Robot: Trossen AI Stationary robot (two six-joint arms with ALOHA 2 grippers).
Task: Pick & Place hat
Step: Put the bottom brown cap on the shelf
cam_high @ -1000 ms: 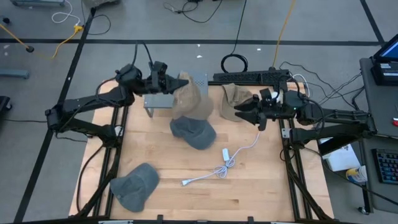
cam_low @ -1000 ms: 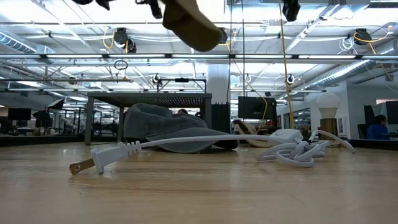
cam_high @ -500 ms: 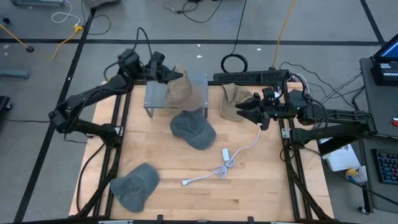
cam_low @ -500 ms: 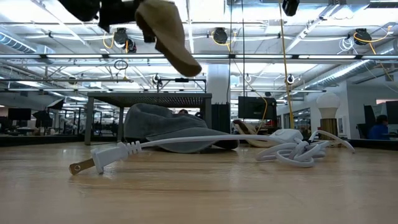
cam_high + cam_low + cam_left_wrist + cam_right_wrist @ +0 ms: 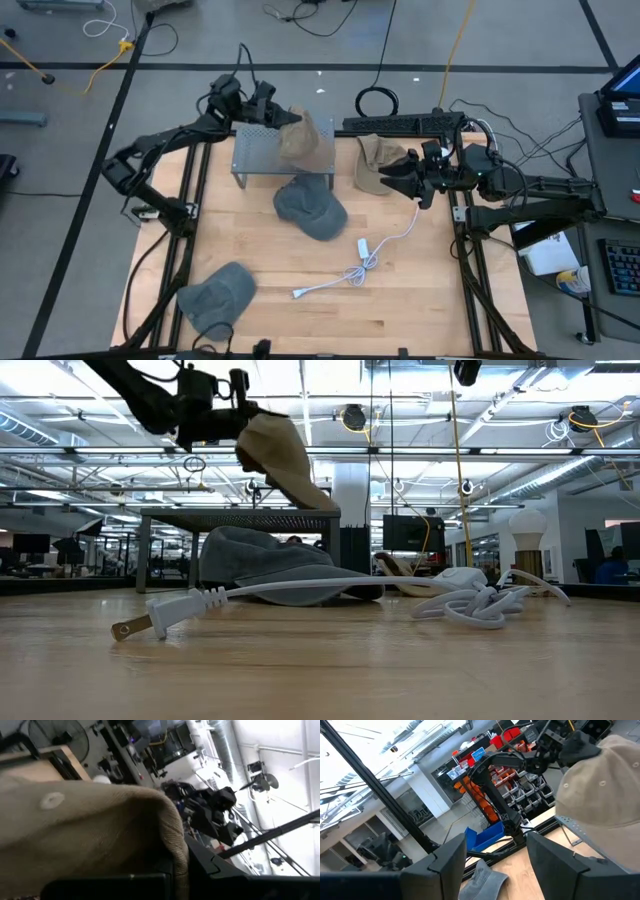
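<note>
My left gripper (image 5: 270, 108) is shut on a tan hat (image 5: 300, 135) above a perforated metal stand (image 5: 262, 152) at the table's far side. In the low view the tan hat (image 5: 280, 455) slants down from my left gripper (image 5: 225, 422) to the stand's top (image 5: 200, 513). My right gripper (image 5: 392, 178) waits open beside a second tan hat (image 5: 373, 160) lying near the far right corner. One grey hat (image 5: 310, 210) lies in front of the stand, another grey hat (image 5: 215, 295) near the left front corner. My left gripper pinches the tan hat between its two fingers at the crown's hem (image 5: 175, 855), the end away from the brim. The fingers come at it about level from the table's left. The hat hangs tilted, and its low brim end (image 5: 318, 502) reaches the stand's top.
A white power cord (image 5: 350, 270) with its plug lies on the wood right of centre. Black frame rails (image 5: 190, 200) run along the table's left and right sides. Bare wood (image 5: 400, 320) shows along the near edge. A black cable coil (image 5: 377, 100) lies beyond the far edge.
My left gripper has carried the tan hat toward the far edge, from above the grey hat to over the stand. The hat has come down in the low view, and its brim end now meets the stand's top. The right arm has kept still.
</note>
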